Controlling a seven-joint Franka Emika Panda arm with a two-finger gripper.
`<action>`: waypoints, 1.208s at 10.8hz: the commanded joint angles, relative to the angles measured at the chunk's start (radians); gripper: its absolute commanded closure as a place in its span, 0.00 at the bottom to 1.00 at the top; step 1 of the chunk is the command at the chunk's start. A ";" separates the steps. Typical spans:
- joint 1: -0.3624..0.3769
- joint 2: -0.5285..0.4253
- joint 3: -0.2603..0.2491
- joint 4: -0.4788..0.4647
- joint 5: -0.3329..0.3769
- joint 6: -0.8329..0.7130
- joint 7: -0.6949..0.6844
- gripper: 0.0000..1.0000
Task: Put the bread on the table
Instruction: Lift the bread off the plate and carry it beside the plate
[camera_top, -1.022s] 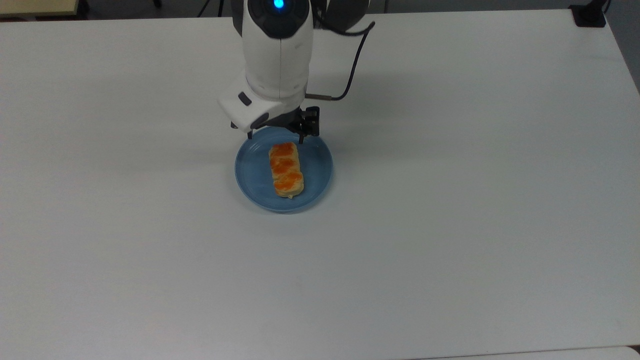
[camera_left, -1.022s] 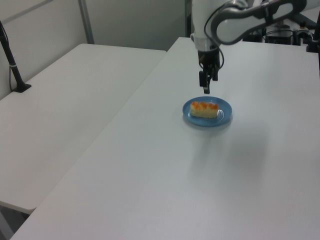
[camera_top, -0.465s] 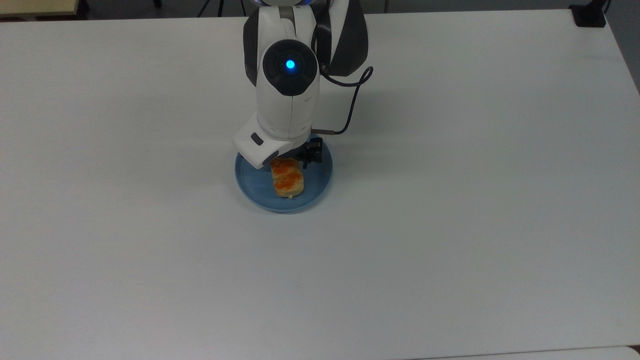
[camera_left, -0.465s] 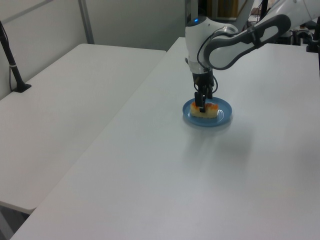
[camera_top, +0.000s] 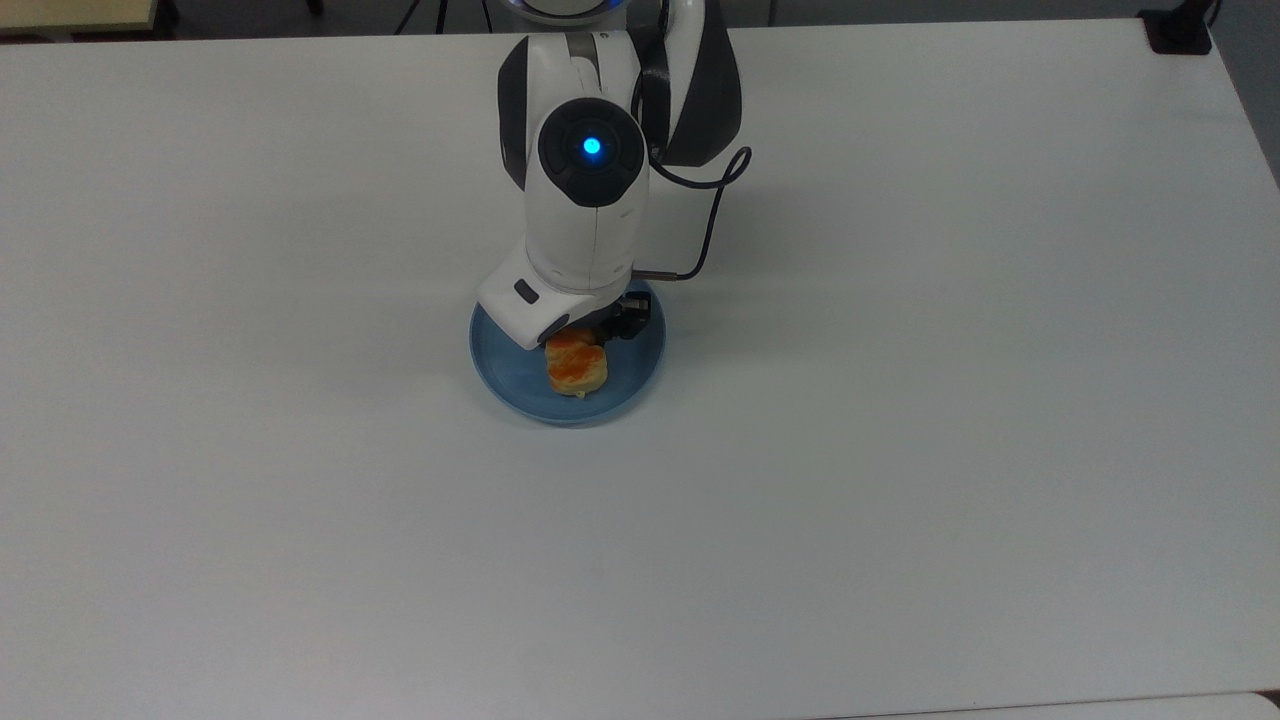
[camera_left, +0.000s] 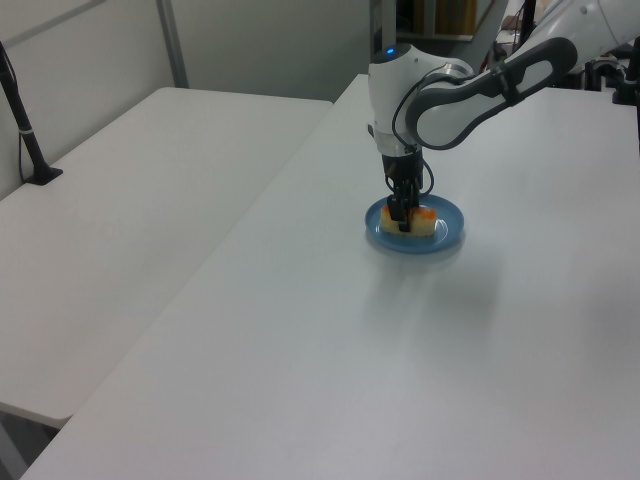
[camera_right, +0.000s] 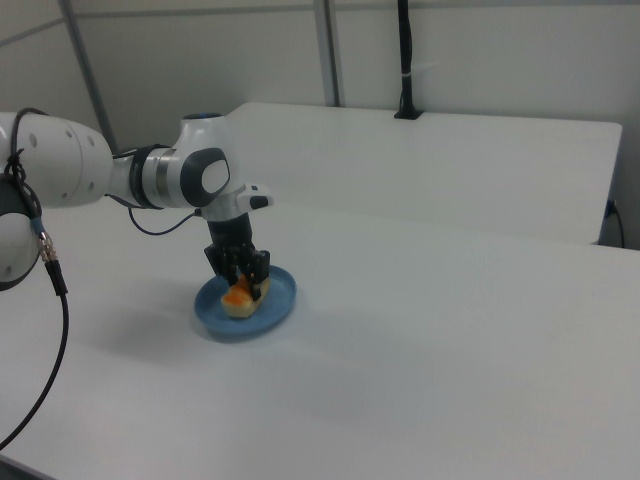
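Note:
The bread (camera_top: 577, 368) lies on a round blue plate (camera_top: 510, 365) in the middle of the white table (camera_top: 900, 450). My gripper (camera_left: 403, 218) is lowered onto the far half of the bread, which the white hand covers in the top view. In the right view the gripper (camera_right: 245, 275) stands with a dark finger on either side of the bread (camera_right: 243, 297), and the jaws look open around it. The bread (camera_left: 422, 224) rests flat on the plate (camera_left: 450, 228), with its near end showing.
A second white table (camera_left: 120, 220) adjoins on the left view's left, with a black post (camera_left: 25, 130) clamped to it. A black cable (camera_top: 712, 200) loops off the wrist. Bare tabletop surrounds the plate (camera_right: 283, 298) on all sides.
The arm has come forward and down from behind the plate. The gripper dropped from above the plate's far rim to straddle the bread, which has not moved.

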 joint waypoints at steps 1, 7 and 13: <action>0.007 -0.031 -0.002 -0.021 -0.004 0.013 -0.003 0.72; 0.080 -0.085 0.089 0.009 -0.001 -0.055 0.147 0.71; 0.177 -0.025 0.090 0.006 -0.001 0.071 0.256 0.40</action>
